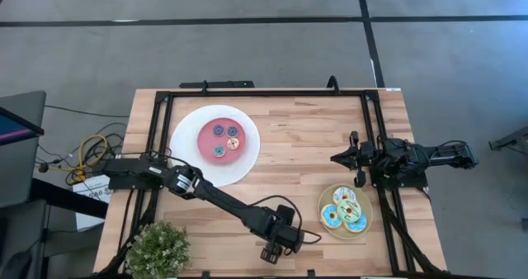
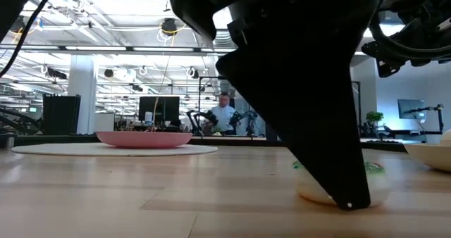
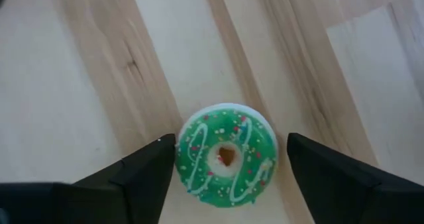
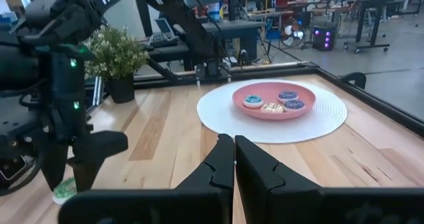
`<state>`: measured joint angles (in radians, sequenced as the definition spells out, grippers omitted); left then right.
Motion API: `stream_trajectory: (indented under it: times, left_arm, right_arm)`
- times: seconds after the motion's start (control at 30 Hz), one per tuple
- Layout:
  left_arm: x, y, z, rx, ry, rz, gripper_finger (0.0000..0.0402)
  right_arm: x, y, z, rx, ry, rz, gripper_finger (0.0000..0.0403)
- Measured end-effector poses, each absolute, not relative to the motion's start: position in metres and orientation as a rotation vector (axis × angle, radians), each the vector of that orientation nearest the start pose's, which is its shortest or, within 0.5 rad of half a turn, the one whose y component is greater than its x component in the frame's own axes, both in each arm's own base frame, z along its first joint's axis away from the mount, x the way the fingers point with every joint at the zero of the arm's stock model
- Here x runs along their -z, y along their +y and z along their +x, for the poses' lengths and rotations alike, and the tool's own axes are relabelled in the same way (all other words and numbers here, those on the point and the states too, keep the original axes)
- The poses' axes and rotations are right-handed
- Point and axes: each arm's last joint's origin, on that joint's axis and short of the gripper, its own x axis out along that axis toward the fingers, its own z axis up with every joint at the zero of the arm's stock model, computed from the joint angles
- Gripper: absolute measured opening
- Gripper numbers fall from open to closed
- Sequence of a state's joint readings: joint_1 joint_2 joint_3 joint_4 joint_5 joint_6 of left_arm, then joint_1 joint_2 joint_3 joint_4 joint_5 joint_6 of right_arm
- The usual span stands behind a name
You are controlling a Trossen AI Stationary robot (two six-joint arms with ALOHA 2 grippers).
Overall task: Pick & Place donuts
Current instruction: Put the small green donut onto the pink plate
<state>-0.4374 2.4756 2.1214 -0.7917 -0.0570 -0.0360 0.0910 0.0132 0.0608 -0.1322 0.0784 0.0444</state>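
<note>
Left gripper (image 3: 225,177) lowered near front edge of wooden counter (image 1: 297,139), fingers (image 3: 132,181) open on either side of green-iced donut (image 3: 226,154) lying flat on bare wood; whether they touch it cannot be told. Same donut (image 2: 342,182) partly hidden behind finger in low view. Right gripper (image 1: 353,158) idle above right side of counter, fingers closed together. Just in front of it, tan plate (image 1: 363,226) with four larger iced donuts (image 1: 345,209). Far left, white plate with pink centre (image 1: 188,143) carrying four small donuts (image 1: 224,139). Potted plant (image 1: 157,248) at front left corner.
</note>
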Motion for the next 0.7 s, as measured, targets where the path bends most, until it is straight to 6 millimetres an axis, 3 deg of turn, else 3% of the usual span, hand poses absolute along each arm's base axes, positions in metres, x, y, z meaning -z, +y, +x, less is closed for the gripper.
stream_trajectory:
  times: [0.37, 0.57, 0.7]
  left_arm:
    - [-0.15, -0.217, 0.47, 0.309, 1.124, 0.255, 0.0208]
    - [-0.15, -0.216, 0.471, 0.31, 1.123, 0.259, 0.0195]
    - [-0.162, -0.208, 0.475, 0.323, 1.119, 0.285, 0.0195]
  right_arm:
    - [-0.17, 0.006, 0.094, -0.011, 0.084, 0.037, 0.0005]
    - [-0.17, 0.006, 0.094, -0.011, 0.084, 0.037, 0.0005]
    - [-0.17, 0.006, 0.094, -0.011, 0.084, 0.037, 0.0005]
